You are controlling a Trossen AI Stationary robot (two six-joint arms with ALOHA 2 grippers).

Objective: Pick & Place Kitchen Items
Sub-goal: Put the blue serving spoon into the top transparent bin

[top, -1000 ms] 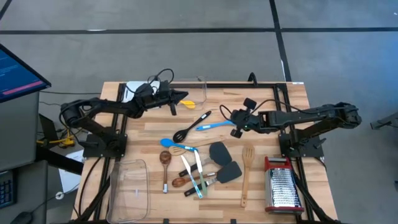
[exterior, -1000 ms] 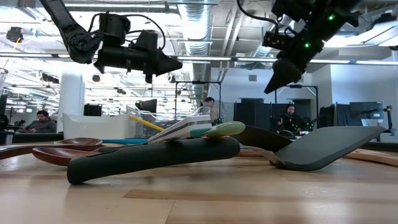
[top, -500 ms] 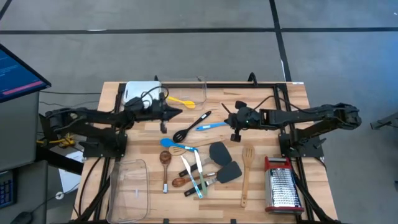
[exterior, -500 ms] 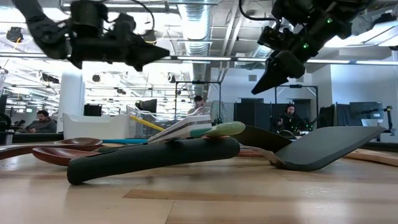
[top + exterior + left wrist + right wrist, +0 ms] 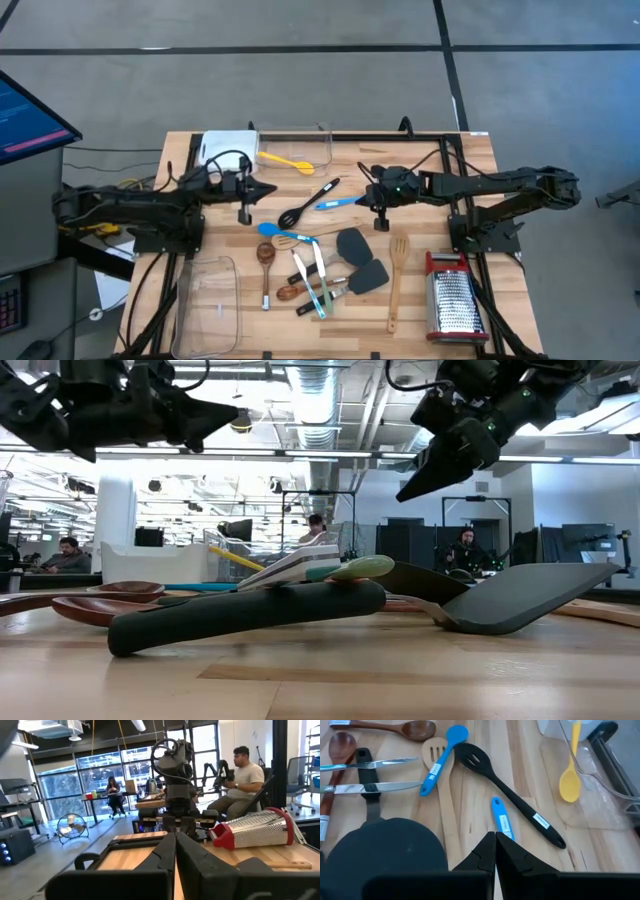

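High view: yellow spoon lies in clear tub at table's 12 o'clock; other utensils spread mid-table. Left gripper pinched together, empty, at 9 o'clock of black slotted spoon. Right gripper also together, empty, over blue spoon handle.

Low view: both grippers well above table.

Right wrist view: fingers meet just above blue handle.

Judgement: between picks. Next: spread right fingers, descend astride handle.
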